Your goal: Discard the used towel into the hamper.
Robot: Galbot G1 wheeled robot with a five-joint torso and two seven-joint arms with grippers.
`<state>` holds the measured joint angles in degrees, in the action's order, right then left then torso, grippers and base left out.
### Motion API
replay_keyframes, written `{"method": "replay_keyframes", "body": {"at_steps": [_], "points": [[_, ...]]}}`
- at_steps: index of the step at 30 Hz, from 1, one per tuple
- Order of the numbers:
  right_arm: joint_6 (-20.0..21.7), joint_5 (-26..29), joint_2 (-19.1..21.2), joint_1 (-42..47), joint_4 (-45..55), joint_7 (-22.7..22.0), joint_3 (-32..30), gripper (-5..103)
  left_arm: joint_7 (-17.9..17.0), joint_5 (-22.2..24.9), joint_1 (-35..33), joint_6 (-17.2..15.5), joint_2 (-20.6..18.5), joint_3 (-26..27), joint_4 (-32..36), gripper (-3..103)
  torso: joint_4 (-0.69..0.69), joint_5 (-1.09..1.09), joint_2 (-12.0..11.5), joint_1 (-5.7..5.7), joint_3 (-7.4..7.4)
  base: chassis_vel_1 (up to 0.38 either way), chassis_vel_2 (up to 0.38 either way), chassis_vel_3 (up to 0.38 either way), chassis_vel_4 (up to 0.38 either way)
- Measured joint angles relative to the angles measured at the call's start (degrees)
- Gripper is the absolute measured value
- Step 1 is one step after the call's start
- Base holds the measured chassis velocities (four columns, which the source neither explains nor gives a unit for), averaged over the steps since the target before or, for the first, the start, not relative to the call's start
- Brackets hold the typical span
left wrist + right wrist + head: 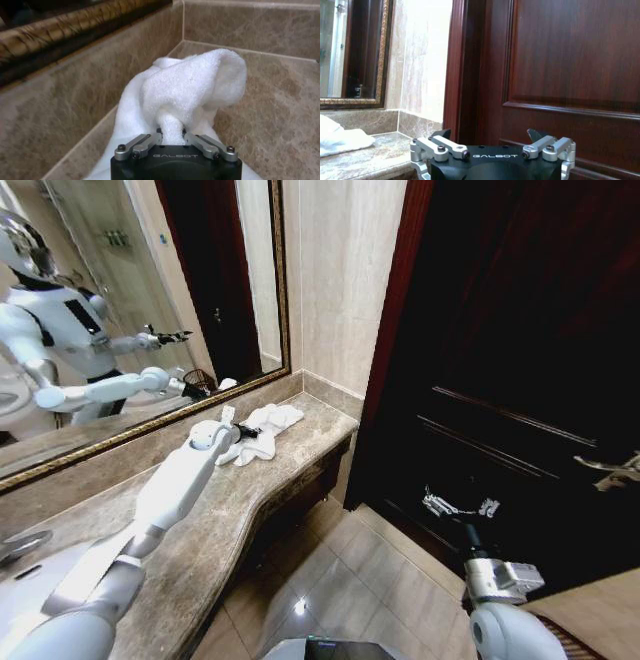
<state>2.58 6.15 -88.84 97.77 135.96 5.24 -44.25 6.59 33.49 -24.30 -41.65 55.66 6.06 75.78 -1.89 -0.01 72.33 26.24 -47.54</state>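
Observation:
The white towel [268, 423] lies bunched at the far end of the marble counter [200, 540], in the corner below the mirror. My left gripper [245, 432] reaches out over the counter onto it. In the left wrist view this gripper [172, 137] is shut on a pinched fold of the towel [190, 86], which rises in a hump off the stone. My right gripper [458, 505] hangs low in front of the dark door, well away from the counter; the right wrist view shows it [489, 134] open with nothing in it, the towel [340, 138] off to one side. The hamper is partly in view at the lower right of the head view.
A gold-framed mirror [120, 310] backs the counter and reflects the robot. A dark wooden door [520, 360] with a lever handle [610, 470] stands to the right. A sink [20, 580] is at the near left. Tiled floor [340, 580] lies between counter and door.

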Motion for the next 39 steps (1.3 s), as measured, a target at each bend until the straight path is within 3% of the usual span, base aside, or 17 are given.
{"method": "replay_keyframes", "body": {"at_steps": [13, 16, 20, 21, 23, 27, 29, 32, 34, 35, 37, 39], "points": [[0.5, -0.5, -0.3, -0.1, 1.3, -0.3, 0.9, 100, -0.8, 1.5, -7.0, 1.8, -6.2, 8.1, 18.1, 7, -0.01, 0.01, 0.0, 0.00, 0.00, 0.000, 0.000, 0.000, 0.000], [0.7, -0.6, -0.4, -0.2, 1.5, -0.5, 1.1, 100, -2.8, 3.3, -9.8, 2.8, -7.7, 10.3, 23.1, 7, 0.00, 0.01, 0.0, 0.00, 0.00, 0.000, 0.000, 0.000, 0.000], [1.0, -0.6, -0.5, -1.1, 1.5, -0.6, 1.2, 100, -9.2, 7.0, -17.8, 6.4, -9.7, 13.4, 32.5, 7, -0.01, 0.02, 0.0, 0.00, 0.01, 0.000, 0.000, 0.000, 0.000], [1.0, -0.6, -0.5, -1.1, 1.5, -0.6, 1.2, 100, -9.2, 7.0, -17.8, 6.4, -9.7, 13.4, 32.5, 7, -0.01, 0.02, 0.0, 0.00, 0.01, 0.000, 0.000, 0.000, 0.000], [1.1, -0.5, -0.5, -1.6, 1.4, -0.5, 1.2, 100, -13.4, 7.1, -23.1, 9.0, -9.8, 15.0, 37.4, 7, -0.01, -0.01, 0.0, 0.00, 0.01, 0.000, 0.000, 0.000, 0.000], [-0.1, -0.1, -0.8, -1.0, 1.3, 0.4, 0.7, 100, -18.0, 6.6, -28.5, 12.0, -7.9, 17.1, 43.1, 7, -0.01, 0.03, 0.0, -0.01, 0.01, 0.000, 0.000, 0.000, 0.000], [-0.4, -0.1, -1.0, -0.8, 1.3, 0.5, 0.6, 100, -18.6, 5.4, -29.7, 13.7, -7.2, 17.4, 44.0, 7, 0.00, 0.01, 0.0, -0.01, 0.01, 0.000, 0.000, 0.000, 0.000], [-0.8, 0.1, -1.0, -0.7, 1.3, 0.7, 0.5, 100, -17.7, -1.5, -35.1, 23.3, -3.8, 18.6, 46.0, 7, 0.01, 0.03, 0.0, -0.01, 0.01, 0.000, 0.000, 0.000, 0.000], [-0.8, 0.2, -1.0, -0.7, 1.3, 0.7, 0.5, 100, -17.4, -2.4, -36.2, 24.5, -3.2, 18.7, 46.2, 7, 0.00, 0.01, 0.0, -0.01, 0.01, 0.000, 0.000, 0.000, 0.000], [-0.8, 0.5, -0.8, -0.9, 1.5, 0.7, 0.5, 100, -16.6, -4.2, -39.8, 27.5, -1.6, 19.1, 46.8, 7, 0.00, 0.02, 0.0, 0.00, 0.01, 0.000, 0.000, 0.000, 0.000], [-0.8, 0.6, -0.8, -0.9, 1.6, 0.7, 0.5, 100, -16.2, -4.7, -41.3, 28.3, -1.0, 19.2, 47.1, 7, 0.00, 0.02, 0.0, 0.00, 0.01, 0.000, 0.000, 0.000, 0.000], [-0.7, 1.3, -0.2, -1.1, 2.0, 0.7, 0.1, 100, -15.2, -7.9, -48.1, 30.9, 1.8, 20.1, 48.9, 7, -0.02, 0.00, 0.0, -0.01, 0.01, 0.000, 0.000, 0.000, 0.000]]}}
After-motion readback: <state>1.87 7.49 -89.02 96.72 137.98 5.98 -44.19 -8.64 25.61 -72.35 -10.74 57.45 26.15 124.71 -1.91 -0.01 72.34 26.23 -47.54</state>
